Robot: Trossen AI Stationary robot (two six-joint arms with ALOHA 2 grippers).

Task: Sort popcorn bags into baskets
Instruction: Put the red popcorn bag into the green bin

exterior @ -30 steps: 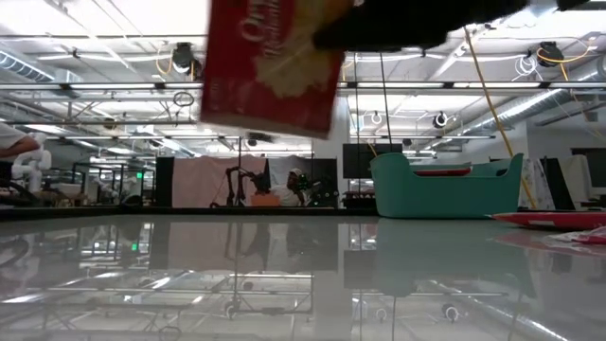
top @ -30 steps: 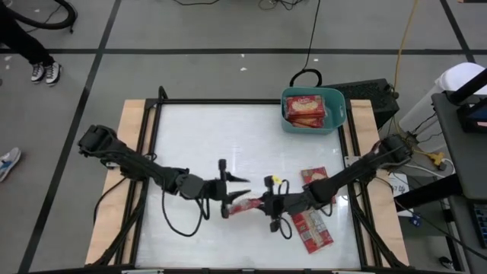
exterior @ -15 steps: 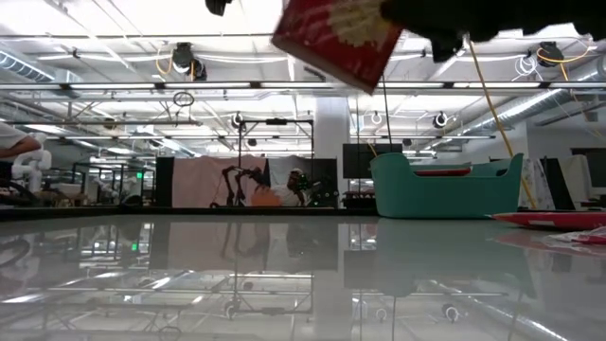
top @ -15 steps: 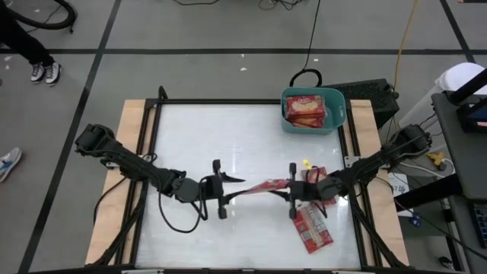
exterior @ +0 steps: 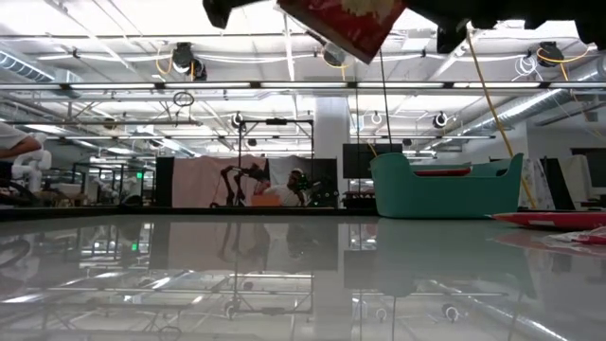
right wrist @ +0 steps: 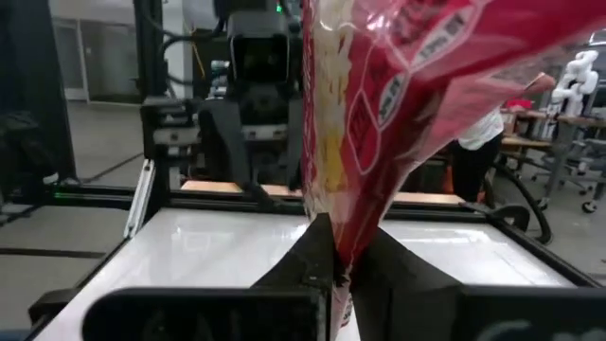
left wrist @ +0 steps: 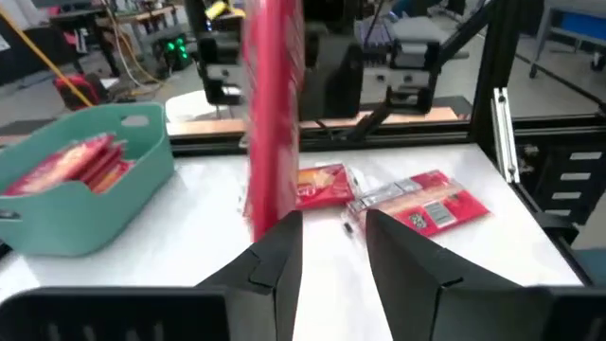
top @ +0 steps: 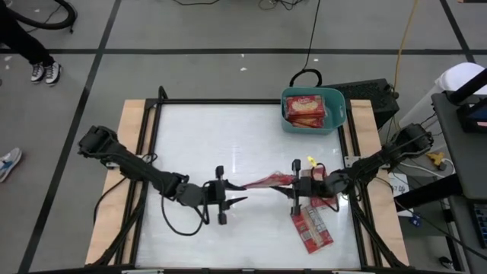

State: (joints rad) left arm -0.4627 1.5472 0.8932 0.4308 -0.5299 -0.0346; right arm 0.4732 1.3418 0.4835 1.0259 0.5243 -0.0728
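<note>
Above mid-table, the right gripper (top: pixel 292 187) pinched a glossy, crinkled red popcorn bag (top: pixel 268 181) aloft, while the left gripper (top: pixel 233 193), jaws narrowly apart, held nothing beside it.

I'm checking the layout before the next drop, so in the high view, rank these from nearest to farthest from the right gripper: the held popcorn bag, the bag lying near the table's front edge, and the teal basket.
1. Held popcorn bag, clamped in the right gripper, toward the table's middle.
2. Front bag, flat on the table just ahead of the gripper.
3. Teal basket, at the table's far right corner.
</note>
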